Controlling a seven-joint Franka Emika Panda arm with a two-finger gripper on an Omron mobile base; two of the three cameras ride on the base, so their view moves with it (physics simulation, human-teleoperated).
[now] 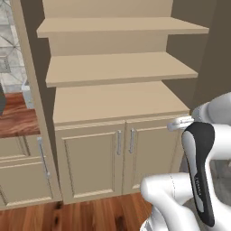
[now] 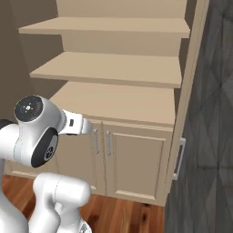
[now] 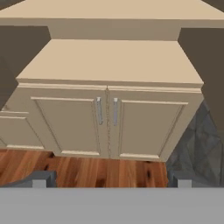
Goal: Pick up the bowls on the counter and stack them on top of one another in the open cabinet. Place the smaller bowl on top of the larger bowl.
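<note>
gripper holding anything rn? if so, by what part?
Nothing is held. The gripper is open, its fingertips wide apart with only floor between them, facing the open cabinet.

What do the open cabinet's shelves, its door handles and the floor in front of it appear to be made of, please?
The open cabinet: plain tan boards, matte and without grain, so probably painted wood or laminate. The door handles: slim grey bars with a light sheen, apparently brushed metal. The floor: reddish-brown planks with dark knots and visible seams, likely varnished wood. All of it is rendered, so these are looks only.
</note>
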